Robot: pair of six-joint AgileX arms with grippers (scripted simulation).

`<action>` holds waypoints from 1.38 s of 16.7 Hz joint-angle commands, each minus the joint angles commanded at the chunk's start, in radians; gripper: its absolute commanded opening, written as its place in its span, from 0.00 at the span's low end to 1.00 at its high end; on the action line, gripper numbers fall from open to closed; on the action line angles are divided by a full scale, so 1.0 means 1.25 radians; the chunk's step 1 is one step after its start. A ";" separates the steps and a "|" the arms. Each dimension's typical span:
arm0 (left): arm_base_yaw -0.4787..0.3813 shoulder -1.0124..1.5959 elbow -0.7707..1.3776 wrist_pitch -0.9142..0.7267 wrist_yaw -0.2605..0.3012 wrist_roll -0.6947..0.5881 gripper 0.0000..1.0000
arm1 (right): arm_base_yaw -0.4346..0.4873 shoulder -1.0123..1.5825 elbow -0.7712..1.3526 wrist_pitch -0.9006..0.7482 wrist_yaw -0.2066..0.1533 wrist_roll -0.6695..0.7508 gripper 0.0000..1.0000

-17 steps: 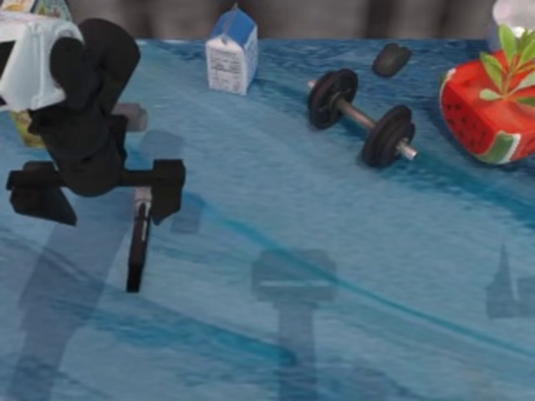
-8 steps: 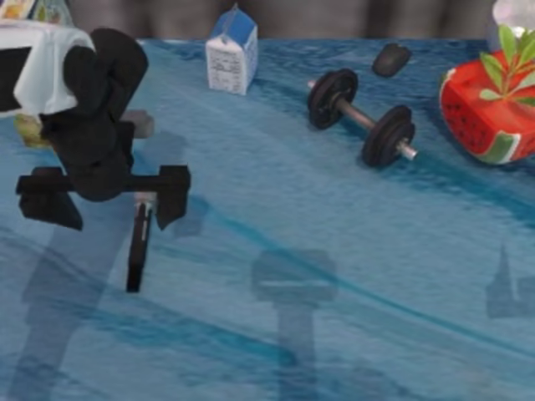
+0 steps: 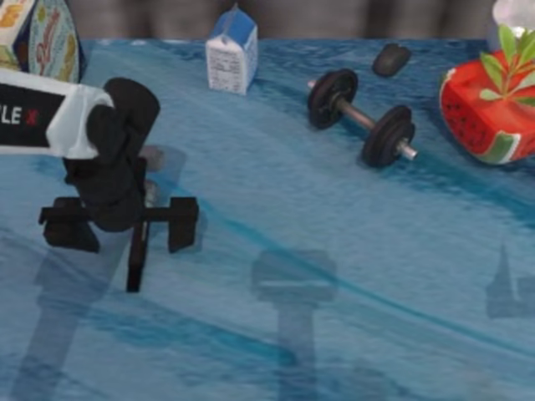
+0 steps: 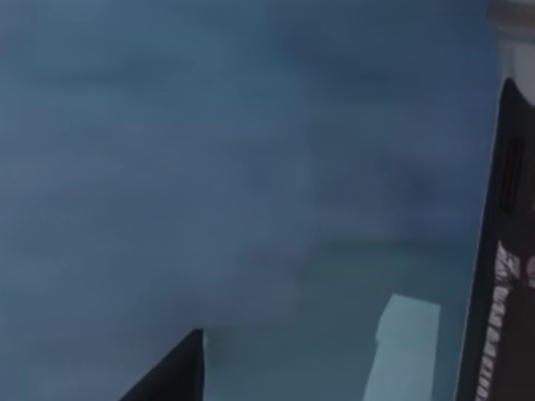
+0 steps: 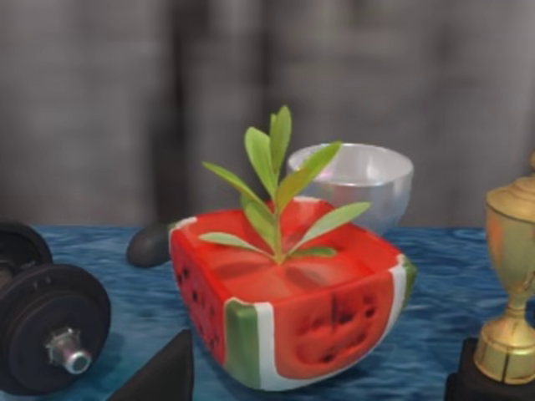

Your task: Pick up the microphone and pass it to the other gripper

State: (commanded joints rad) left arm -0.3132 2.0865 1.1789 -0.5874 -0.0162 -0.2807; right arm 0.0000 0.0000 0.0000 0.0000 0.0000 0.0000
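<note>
The microphone [image 3: 136, 255] lies on the blue table at the left, black handle pointing toward the front edge, grey head [image 3: 152, 155] toward the back. My left gripper [image 3: 125, 227] hangs open directly over the upper handle, one finger [image 3: 71, 235] to each side of it, the other finger [image 3: 182, 224] on the right. In the left wrist view the handle [image 4: 501, 267] runs along the edge, apart from the one fingertip [image 4: 177, 374] in sight. Of my right gripper only one fingertip [image 5: 171, 372] shows, set wide, near the dumbbell; it holds nothing.
A milk carton [image 3: 231, 52] stands at the back. A dumbbell [image 3: 361, 117], a small black lump [image 3: 390, 59] and a watermelon planter [image 3: 489, 109] sit at the back right, with a white bowl [image 5: 355, 180] and gold trophy [image 5: 510, 309] nearby. A printed box [image 3: 42, 38] is back left.
My left arm has swung right and toward the front, bringing its open fingers from beside the microphone's head to astride the handle. The microphone has not moved.
</note>
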 joint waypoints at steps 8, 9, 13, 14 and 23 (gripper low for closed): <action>0.000 0.004 -0.002 0.005 0.000 0.000 0.70 | 0.000 0.000 0.000 0.000 0.000 0.000 1.00; 0.000 0.004 -0.002 0.005 0.000 0.000 0.62 | 0.000 0.000 0.000 0.000 0.000 0.000 1.00; 0.000 0.004 -0.002 0.005 0.000 0.000 0.32 | 0.000 0.000 0.000 0.000 0.000 0.000 1.00; 0.000 0.004 -0.002 0.005 0.000 0.000 0.25 | 0.000 0.000 0.000 0.000 0.000 0.000 1.00; 0.000 0.004 -0.002 0.005 0.000 0.000 0.00 | 0.000 0.000 0.000 0.000 0.000 0.000 1.00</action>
State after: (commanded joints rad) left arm -0.3131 2.0917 1.1760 -0.5811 -0.0161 -0.2806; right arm 0.0000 0.0000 0.0000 0.0000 0.0000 0.0000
